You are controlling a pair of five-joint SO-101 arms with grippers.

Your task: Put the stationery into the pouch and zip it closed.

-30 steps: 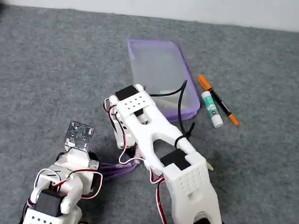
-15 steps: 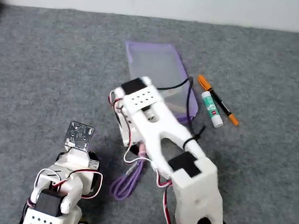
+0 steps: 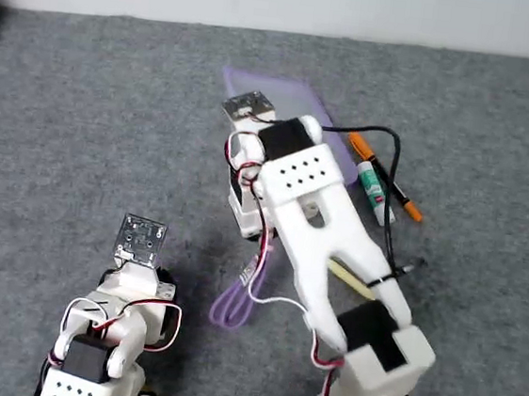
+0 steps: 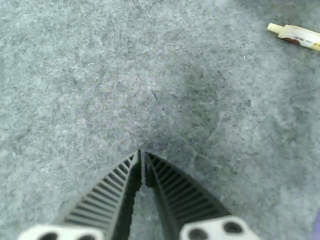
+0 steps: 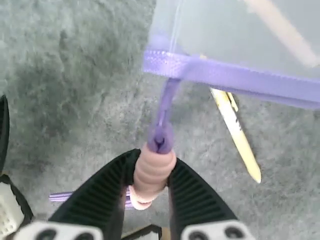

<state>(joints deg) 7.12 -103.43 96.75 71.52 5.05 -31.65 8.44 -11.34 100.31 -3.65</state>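
**Early stage of the task.** The pink zip pull [image 5: 154, 175] of the pouch [image 5: 240, 45] was gripped between the fingers of the right gripper [image 5: 152, 162]. The orange pen [image 3: 387, 180], glue stick [image 3: 375, 193] and yellow pen [image 5: 235, 130] were seen lying outside the pouch on the tabletop [image 3: 84, 113]. The left gripper [image 4: 142, 155] was held well apart from them, its fingers closed on nothing. Filling and zipping were judged outstanding.
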